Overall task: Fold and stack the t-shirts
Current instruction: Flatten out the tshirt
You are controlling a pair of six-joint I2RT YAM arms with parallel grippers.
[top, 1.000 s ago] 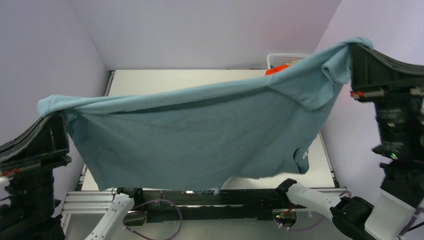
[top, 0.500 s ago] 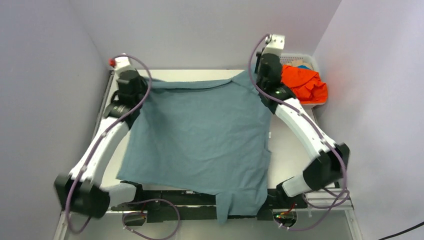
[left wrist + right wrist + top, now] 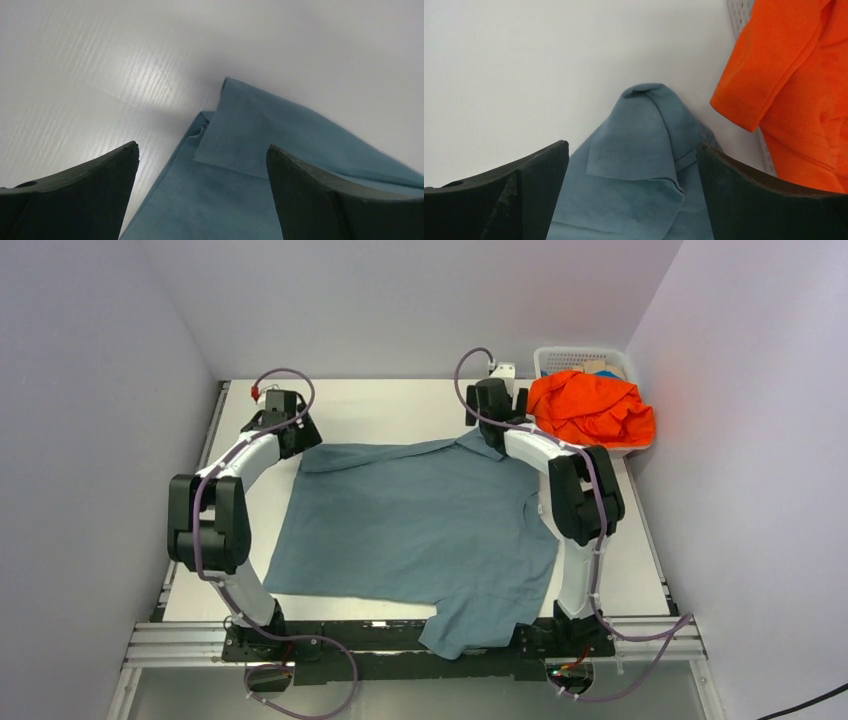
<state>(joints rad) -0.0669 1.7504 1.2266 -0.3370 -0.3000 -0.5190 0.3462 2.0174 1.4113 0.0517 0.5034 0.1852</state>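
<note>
The slate blue-grey t-shirt lies spread flat on the white table, one sleeve hanging over the near edge. My left gripper is at the shirt's far left corner. It stands open in the left wrist view, with the folded-over corner of the blue-grey t-shirt lying loose below the jaws. My right gripper is at the far right corner, also open over the rumpled tip of the blue-grey t-shirt. The orange t-shirt is heaped in the basket.
A white mesh basket stands at the table's far right corner, right beside my right gripper. Its wall shows in the right wrist view. Grey walls close in the table on three sides.
A second ago both grippers held the blue-grey shirt stretched up in the air. They carried it down over the table, then opened and let go, and the shirt now lies flat.
</note>
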